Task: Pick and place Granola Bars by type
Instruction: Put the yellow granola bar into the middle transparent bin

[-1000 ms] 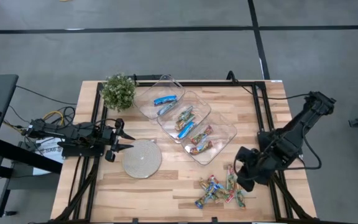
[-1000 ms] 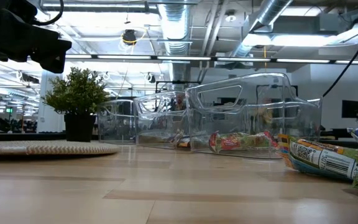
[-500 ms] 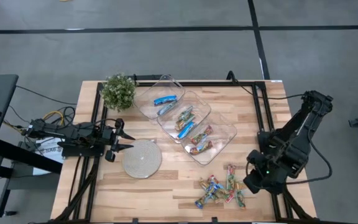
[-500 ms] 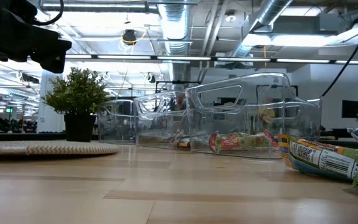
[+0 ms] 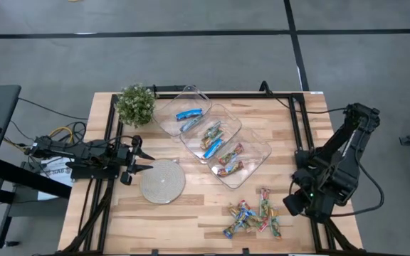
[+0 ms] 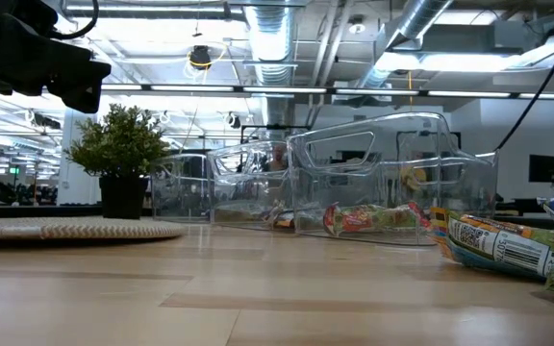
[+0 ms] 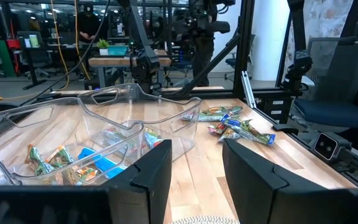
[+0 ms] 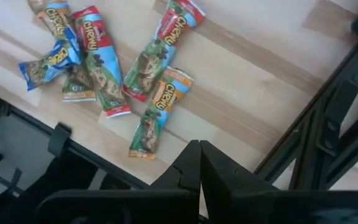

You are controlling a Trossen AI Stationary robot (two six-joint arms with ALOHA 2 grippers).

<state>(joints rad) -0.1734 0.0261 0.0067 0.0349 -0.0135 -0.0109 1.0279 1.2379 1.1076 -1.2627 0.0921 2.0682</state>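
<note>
Three clear trays (image 5: 253, 158), five loose Granola Bars (image 8: 145, 68); right tool (image 8: 199, 163) closed empty, left tool (image 7: 196, 168) open.

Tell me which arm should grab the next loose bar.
Right. Its gripper hangs beside the loose bars; the left gripper waits across the table by the disc.

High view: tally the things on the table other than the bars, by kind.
Trays: 3
Plant: 1
Disc: 1
Total: 5
</note>
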